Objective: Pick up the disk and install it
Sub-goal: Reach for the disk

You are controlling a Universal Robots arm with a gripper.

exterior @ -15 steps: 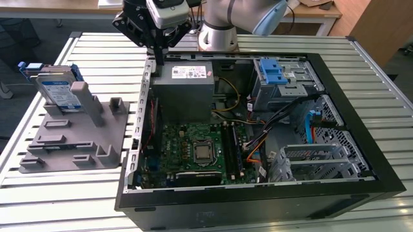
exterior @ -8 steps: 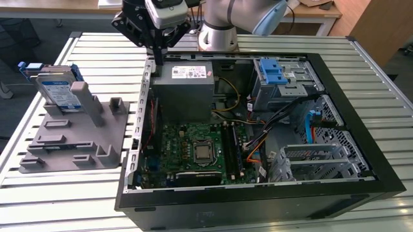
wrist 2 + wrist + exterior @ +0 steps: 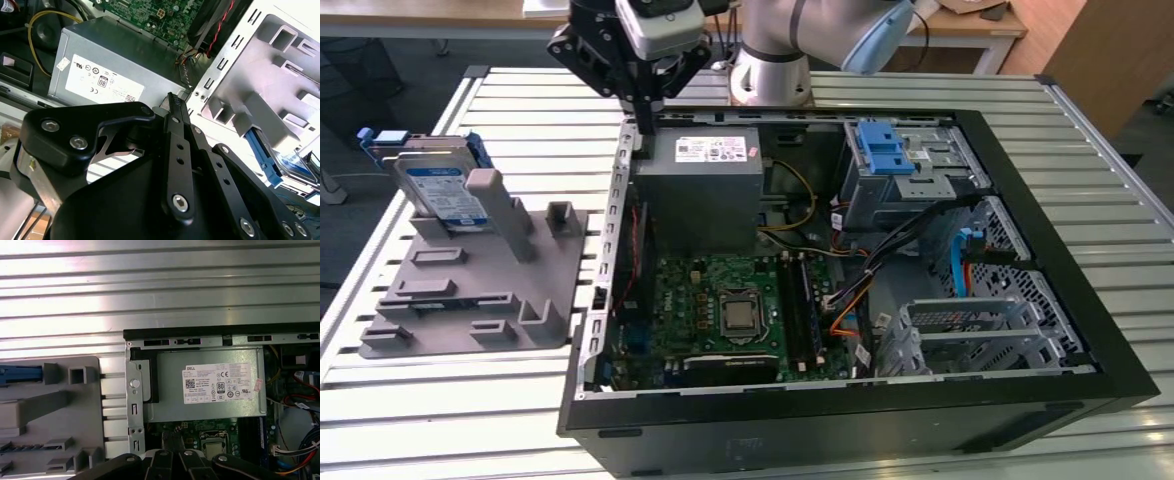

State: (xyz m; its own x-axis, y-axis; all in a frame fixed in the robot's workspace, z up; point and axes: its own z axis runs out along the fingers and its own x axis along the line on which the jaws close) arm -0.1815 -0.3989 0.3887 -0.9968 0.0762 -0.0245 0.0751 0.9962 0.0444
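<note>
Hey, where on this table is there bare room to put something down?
Bare table slats lie on the exterior view's right of the computer case, with more in the foreground by the grey holder. The strip between holder and case is narrow. Inside, the case is crowded with cables, and the gripper hangs over its back corner.

One disk [image 3: 434, 187], one computer case [image 3: 854, 425], one grey stand [image 3: 467, 290]

Silver-grey arm [image 3: 781, 50] at top of exterior view, wrist bent downward. Black gripper [image 3: 644, 122] pointing straight down, fingers [image 3: 172, 107] drawn together into one narrow tip, nothing held. Linkage bars [image 3: 185, 465] converge toward tip in both wrist views.
</note>
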